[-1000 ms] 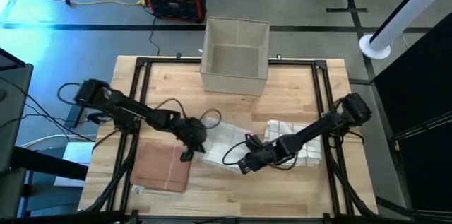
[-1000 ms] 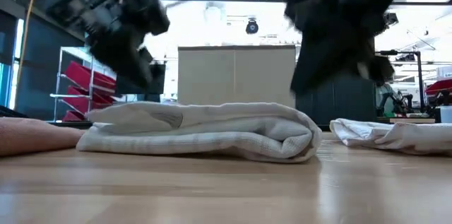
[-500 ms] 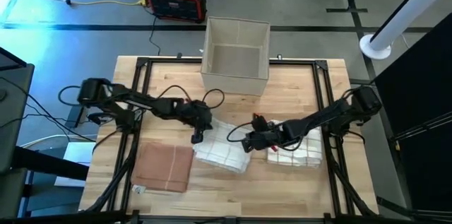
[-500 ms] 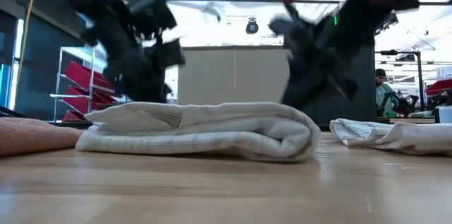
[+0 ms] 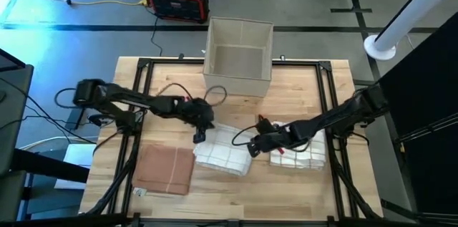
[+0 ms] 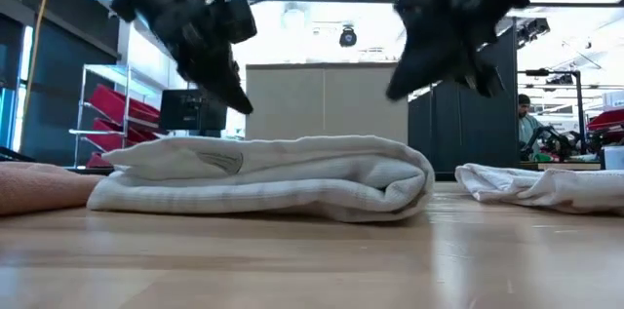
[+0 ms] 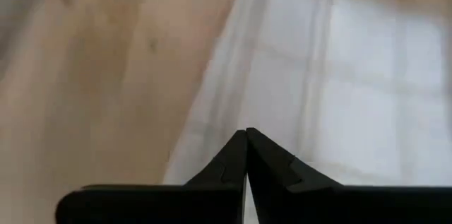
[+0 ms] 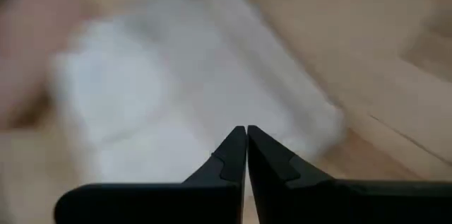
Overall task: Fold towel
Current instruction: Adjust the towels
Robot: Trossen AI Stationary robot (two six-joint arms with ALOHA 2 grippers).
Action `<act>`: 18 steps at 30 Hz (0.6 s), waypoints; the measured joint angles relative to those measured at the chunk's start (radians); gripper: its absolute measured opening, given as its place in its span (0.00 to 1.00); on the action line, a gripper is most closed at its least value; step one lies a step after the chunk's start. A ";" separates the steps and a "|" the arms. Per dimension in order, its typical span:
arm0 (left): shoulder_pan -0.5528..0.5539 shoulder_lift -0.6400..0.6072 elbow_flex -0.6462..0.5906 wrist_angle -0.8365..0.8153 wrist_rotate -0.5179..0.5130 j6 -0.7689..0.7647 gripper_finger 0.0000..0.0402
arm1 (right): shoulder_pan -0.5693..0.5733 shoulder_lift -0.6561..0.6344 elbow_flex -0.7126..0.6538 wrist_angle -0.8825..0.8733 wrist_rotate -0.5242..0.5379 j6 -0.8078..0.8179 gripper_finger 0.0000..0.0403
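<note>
A white checked towel (image 5: 225, 153) lies folded on the wooden table, a thick, rounded bundle (image 6: 263, 177) in the low view. My left gripper (image 5: 200, 136) hangs shut just above its left end, with the fingertips (image 6: 242, 104) clear of the cloth. My right gripper (image 5: 252, 147) is shut above the towel's right end (image 6: 395, 90), also clear of it. Each wrist view shows that arm's shut fingers, left (image 7: 246, 133) and right (image 8: 246, 129), over the white cloth.
A brown folded towel (image 5: 165, 170) lies at the near left. A second white towel (image 5: 302, 155) lies folded at the right. An open beige box (image 5: 238, 55) stands at the table's far edge. Bare wood (image 5: 243, 191) runs along the near edge.
Both grippers, shut throughout, have gone from the towel's near side toward the far edge. They dipped low behind the towel, then rose above it. The towel stays folded on the table.
</note>
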 joint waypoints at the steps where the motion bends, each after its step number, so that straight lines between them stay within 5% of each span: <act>1: -0.004 -0.023 0.004 -0.024 0.000 -0.017 0.00 | 0.006 -0.010 0.011 -0.008 -0.018 -0.040 0.00; 6: -0.081 -0.128 0.008 -0.171 0.042 -0.147 0.00 | 0.028 0.004 0.043 0.018 -0.039 -0.141 0.00; 12: -0.331 -0.200 -0.010 -0.455 -0.014 -0.404 0.00 | 0.008 0.118 0.042 0.105 0.026 -0.217 0.00; 18: -0.603 -0.226 -0.109 -0.323 -0.056 -0.735 0.00 | -0.049 0.236 0.042 0.310 -0.023 -0.378 0.00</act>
